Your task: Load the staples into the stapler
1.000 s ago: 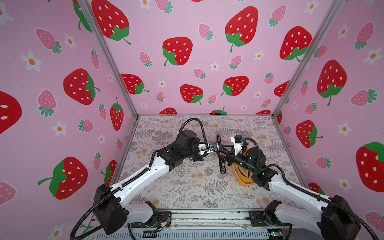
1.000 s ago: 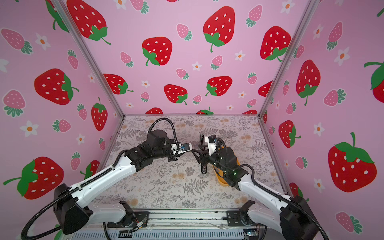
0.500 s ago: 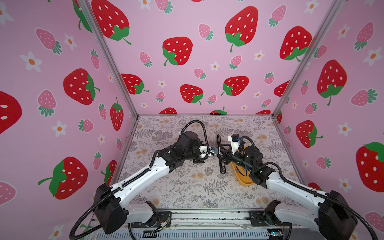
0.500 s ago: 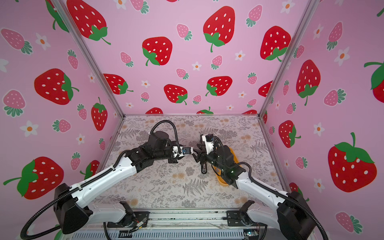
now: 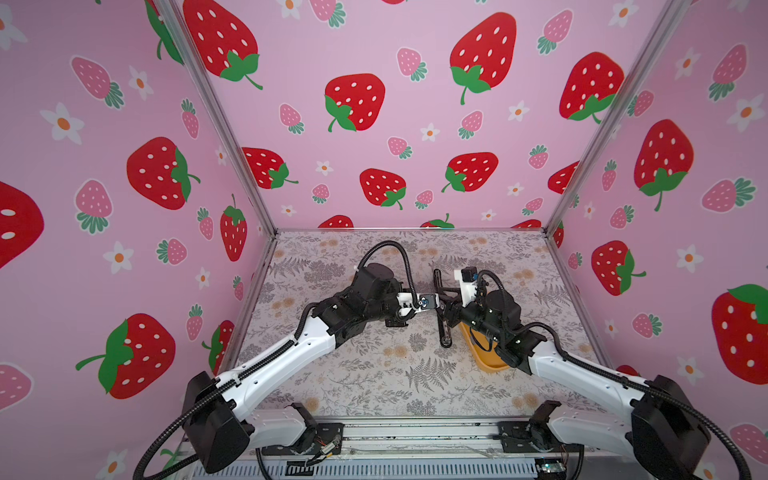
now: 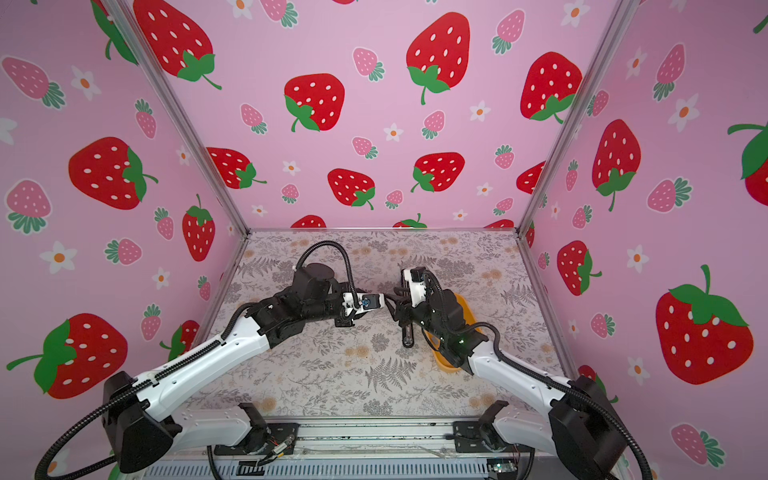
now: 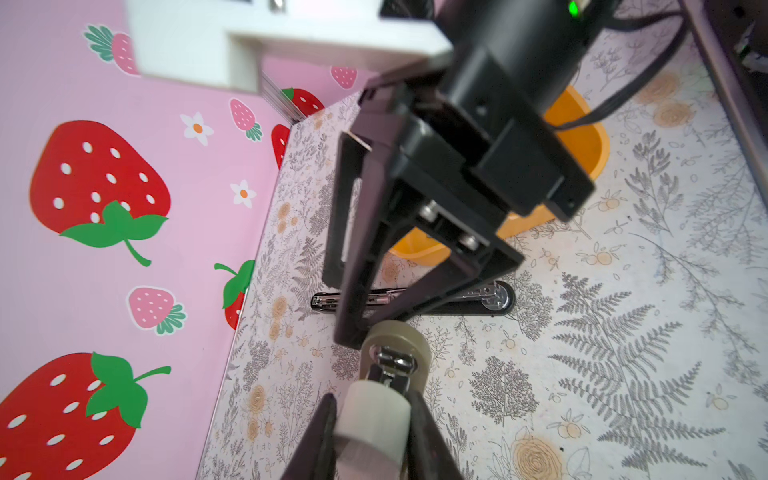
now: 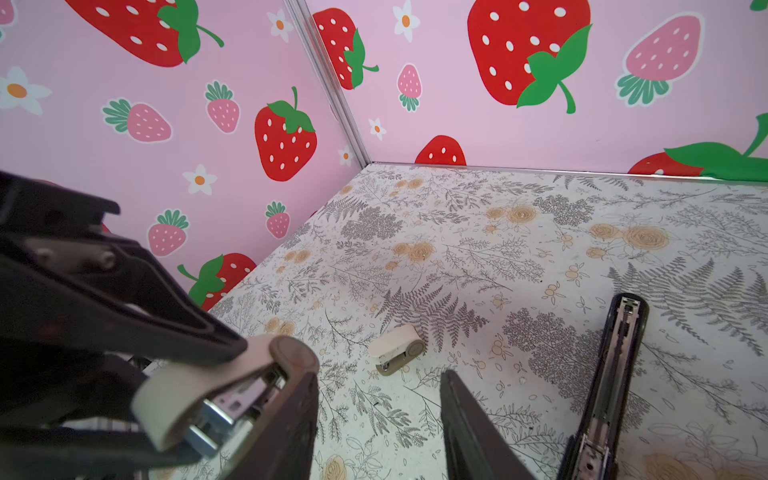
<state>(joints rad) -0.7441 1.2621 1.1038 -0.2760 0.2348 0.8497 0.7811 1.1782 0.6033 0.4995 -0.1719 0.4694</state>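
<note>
White arm links, black joints (ribbed black cables)

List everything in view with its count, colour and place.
small stapler: two, whitish, one in the left gripper, another lying on the mat
long stapler: one, black, opened flat on the mat
dish: one, orange, on the mat beside the long stapler
mat: one, grey floral, covering the table
walls: three, pink with strawberries, around the table
left gripper: one, black, shut on the small stapler
right gripper: one, black, open beside that stapler
</note>
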